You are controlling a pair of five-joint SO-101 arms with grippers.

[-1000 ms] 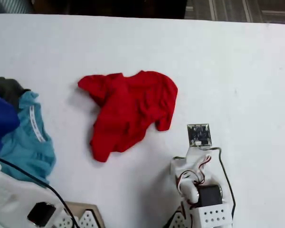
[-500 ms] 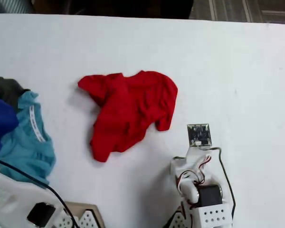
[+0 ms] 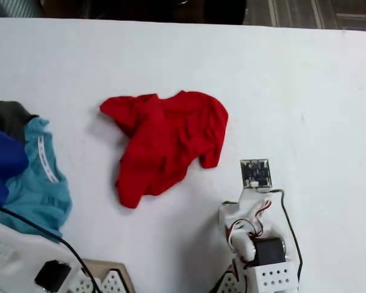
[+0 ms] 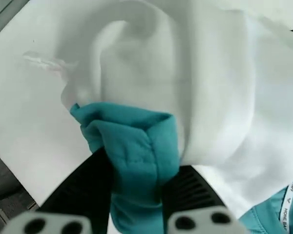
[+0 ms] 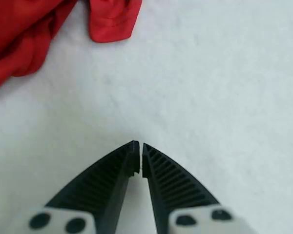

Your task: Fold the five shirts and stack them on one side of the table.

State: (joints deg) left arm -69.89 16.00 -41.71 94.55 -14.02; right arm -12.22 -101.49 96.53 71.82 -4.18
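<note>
A crumpled red shirt [image 3: 165, 143] lies in the middle of the table. At the left edge a teal shirt [image 3: 36, 186], a blue shirt [image 3: 3, 162] and a dark grey shirt [image 3: 9, 115] are heaped together. My left gripper [image 4: 139, 165] is shut on the bunched teal trim of a white shirt [image 4: 195, 97]. My right gripper [image 5: 140, 148] is shut with nothing in it, low over bare table, a short way from a red shirt's sleeve [image 5: 112, 19]. The right arm [image 3: 256, 229] stands at the near edge.
The white table [image 3: 305, 91] is bare across its far side and right half. The left arm's base and a black cable [image 3: 55, 271] fill the near left corner. A dark floor edge runs beyond the table's far side.
The blue shirt at the left edge has shifted slightly and a white tag now shows on it. The red shirt and the right arm have not moved.
</note>
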